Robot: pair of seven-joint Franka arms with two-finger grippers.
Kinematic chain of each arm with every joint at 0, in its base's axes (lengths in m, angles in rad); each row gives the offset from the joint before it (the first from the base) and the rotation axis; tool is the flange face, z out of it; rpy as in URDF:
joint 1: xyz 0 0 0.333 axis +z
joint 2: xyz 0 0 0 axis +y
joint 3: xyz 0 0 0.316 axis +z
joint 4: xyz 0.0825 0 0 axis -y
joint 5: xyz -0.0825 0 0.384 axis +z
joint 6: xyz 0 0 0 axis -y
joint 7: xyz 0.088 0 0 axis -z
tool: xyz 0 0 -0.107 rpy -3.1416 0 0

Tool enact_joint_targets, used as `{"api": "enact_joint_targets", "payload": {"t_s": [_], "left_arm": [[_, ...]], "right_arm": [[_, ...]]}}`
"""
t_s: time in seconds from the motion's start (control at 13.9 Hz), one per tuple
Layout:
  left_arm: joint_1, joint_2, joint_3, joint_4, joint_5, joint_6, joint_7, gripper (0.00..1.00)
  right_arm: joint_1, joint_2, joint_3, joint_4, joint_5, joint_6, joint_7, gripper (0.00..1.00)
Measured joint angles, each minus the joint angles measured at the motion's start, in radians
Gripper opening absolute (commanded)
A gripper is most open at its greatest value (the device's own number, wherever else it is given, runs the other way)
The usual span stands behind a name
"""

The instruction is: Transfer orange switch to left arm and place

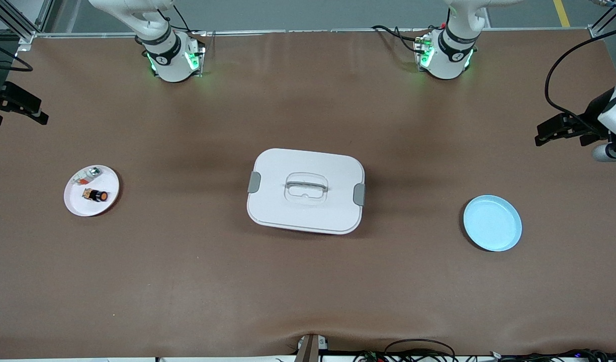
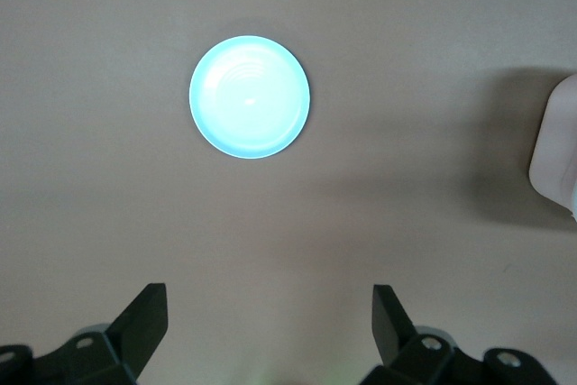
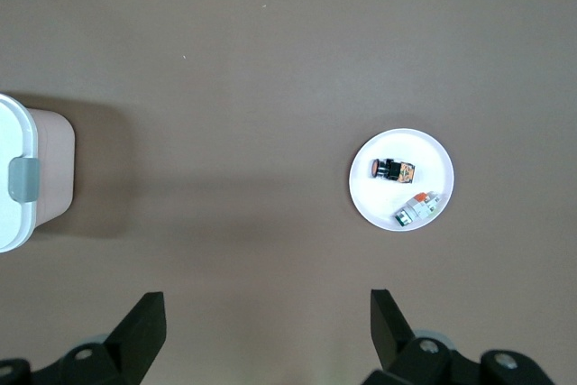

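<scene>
Brown paper-like covering spans the surface (image 1: 187, 281). At the right arm's end, the right gripper (image 1: 17, 106) waits high over the surface's edge, its fingers (image 3: 144, 324) spread apart with nothing between them. Nearer the front camera sits a pink plate (image 1: 72, 201) holding the orange switch (image 1: 96, 195), lying on its side, with a small silver-and-clear part (image 1: 86, 175) just beside it. Mid-surface stands the white box (image 1: 305, 190), lid closed, grey latches at both ends. Toward the left arm's end lies a blue plate (image 1: 492, 223). Above that end's edge the left gripper (image 1: 559, 129) hangs, fingers (image 2: 145, 320) likewise parted.
</scene>
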Motion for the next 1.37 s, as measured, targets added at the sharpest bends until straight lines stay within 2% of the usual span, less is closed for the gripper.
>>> {"api": "enact_joint_targets", "payload": {"t_s": [0.29,0.51,0.94,1.37], "left_arm": [[0.0,0.0,0.0,0.0,0.0,0.0,0.0,1.0],[0.0,0.0,0.0,0.001,0.0,0.0,0.0,1.0],[0.0,0.001,0.0,0.001,0.0,0.0,0.0,1.0],[0.0,0.001,0.0,0.001,0.0,0.0,0.0,1.0]], "right_arm": [[-0.014,0.026,-0.001,-0.001,0.0,0.0,0.0,1.0],[-0.02,0.118,-0.001,-0.007,-0.001,0.003,0.0,1.0],[-0.071,0.269,-0.002,0.001,0.0,0.108,-0.001,1.0],[-0.09,0.294,-0.002,0.001,0.0,0.135,-0.001,1.0]]}}
